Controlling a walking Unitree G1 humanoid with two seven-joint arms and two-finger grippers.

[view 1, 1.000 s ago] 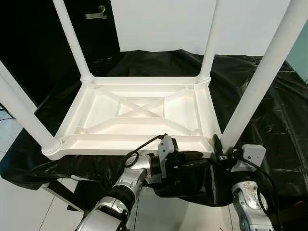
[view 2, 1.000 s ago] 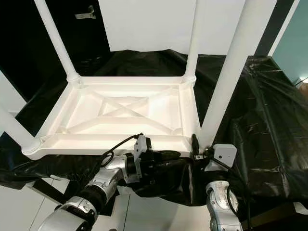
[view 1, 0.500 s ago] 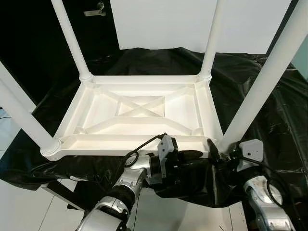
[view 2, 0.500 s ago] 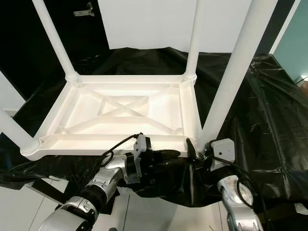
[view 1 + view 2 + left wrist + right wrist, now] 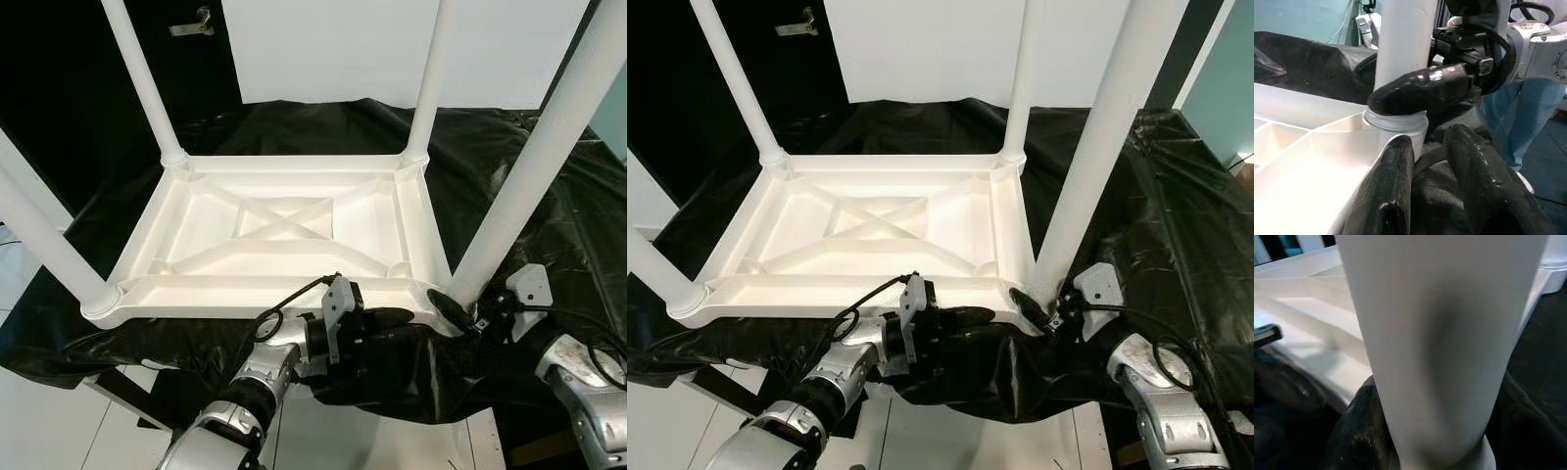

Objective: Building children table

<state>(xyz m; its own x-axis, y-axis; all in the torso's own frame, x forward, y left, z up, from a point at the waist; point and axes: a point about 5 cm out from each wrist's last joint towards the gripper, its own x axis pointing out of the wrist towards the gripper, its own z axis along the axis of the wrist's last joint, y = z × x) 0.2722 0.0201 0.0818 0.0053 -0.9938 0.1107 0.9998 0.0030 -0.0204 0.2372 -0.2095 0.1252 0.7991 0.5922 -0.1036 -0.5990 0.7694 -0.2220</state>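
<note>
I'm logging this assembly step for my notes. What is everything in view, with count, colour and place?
upturned white plastic table top: 1, white, ribbed underside up, lying on the sheet
round white table legs: 4, white, one standing in each corner socket
crinkled black plastic sheet: 1, black, spread under the table top
white wall panel: 1, white, behind the table
metal door handle: 1, silver, on the dark surface at the far left
person's legs in blue trousers: 1 person, seen in the left wrist view, behind the right arm
left gripper: 1, black, at the table top's near edge
right gripper: 1, black, fingers around the base of the near right leg
</note>
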